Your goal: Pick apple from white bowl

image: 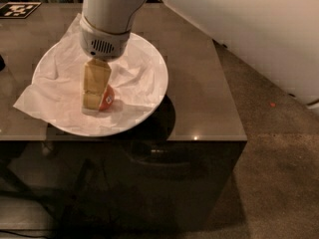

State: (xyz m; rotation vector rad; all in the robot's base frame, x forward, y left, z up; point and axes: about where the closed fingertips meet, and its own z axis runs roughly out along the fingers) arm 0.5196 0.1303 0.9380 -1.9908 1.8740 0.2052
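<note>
The small red-orange apple (106,98) with a whitish sticker lies in the white bowl (158,69), on the crumpled white tissue paper (55,91) that lines it. My gripper (94,102) hangs at a slant from the white wrist into the bowl. Its yellowish tip is down at the apple and covers the apple's left side, so only the right part of the apple shows. The bowl sits at the front left of the dark table (199,83).
The tissue paper spills over the bowl's left rim onto the table. A black-and-white marker tag (17,9) lies at the table's far left corner. My large white arm (239,29) spans the upper right. The table's front edge is close to the bowl; carpeted floor (279,158) lies to the right.
</note>
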